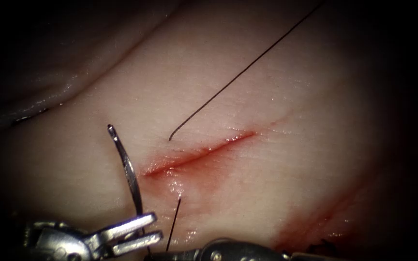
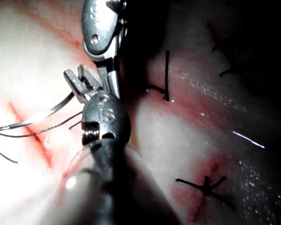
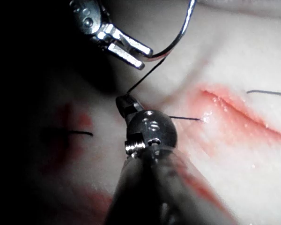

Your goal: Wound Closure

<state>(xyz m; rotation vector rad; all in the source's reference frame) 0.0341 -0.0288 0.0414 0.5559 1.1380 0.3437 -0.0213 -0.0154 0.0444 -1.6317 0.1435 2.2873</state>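
Left end effector point(image 1: 141, 231) grips needle point(image 1: 126, 166); right end effector point(image 3: 125, 104) seemingly pinches thread point(image 1: 173, 226).

The cut point(image 1: 199, 154) in the tissue point(image 1: 291, 183) is viewed by the endoscope from above and in front. It is seen again, very close, along each shaft in both wrist views.

Left tool point(image 1: 141, 231) — jaws clamped
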